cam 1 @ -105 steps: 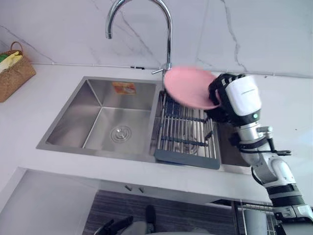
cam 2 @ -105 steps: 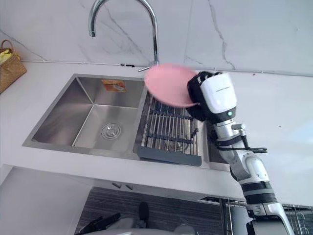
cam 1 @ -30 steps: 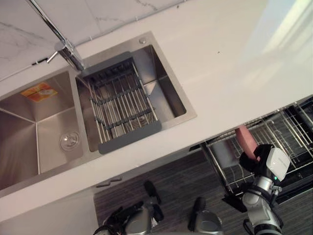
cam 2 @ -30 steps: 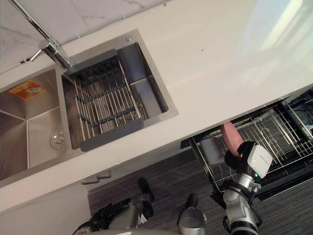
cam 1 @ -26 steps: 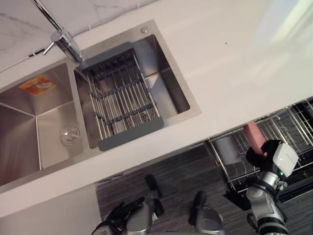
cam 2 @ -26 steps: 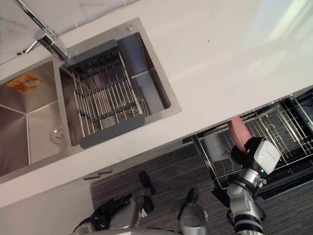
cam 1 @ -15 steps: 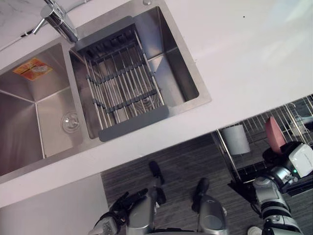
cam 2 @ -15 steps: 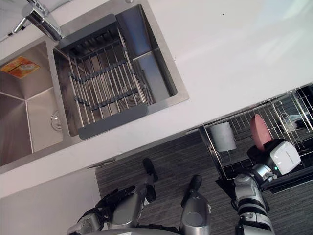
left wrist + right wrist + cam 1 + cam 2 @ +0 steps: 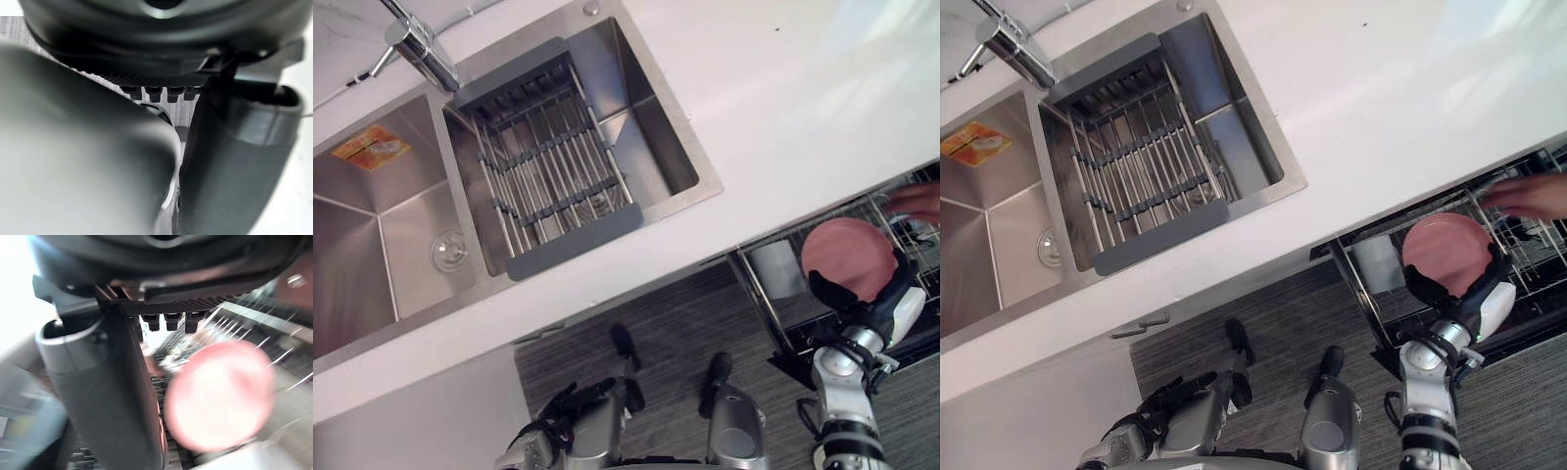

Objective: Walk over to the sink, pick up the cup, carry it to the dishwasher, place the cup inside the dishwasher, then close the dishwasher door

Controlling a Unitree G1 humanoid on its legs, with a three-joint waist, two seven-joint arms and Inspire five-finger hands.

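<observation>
Since half a second ago: pink plate (image 9: 847, 253) turned from edge-on to flat face showing; a person's hand (image 9: 918, 201) newly in at the far side of the rack.

Item carried: pink plate (the task names a cup; what is held is a plate). Location: over the pulled-out dishwasher rack (image 9: 766, 311), below the table (image 9: 783, 108) edge, apparently not yet seated among the wires.

Right hand (image 9: 879, 305): fingers curled up round the plate's lower rim, spread wide and opening.

Left hand (image 9: 1141, 421): low at the robot's side, fingers relaxed, holding nothing.

Also in rack: grey cup-like container (image 9: 773, 268), just beside the plate.

Sink (image 9: 391, 235): well apart, up and to the left.

Progress, as judged: pick-up and carry done; placing under way. Outstanding: settle the plate, let go, withdraw, push the rack in, close the door.
</observation>
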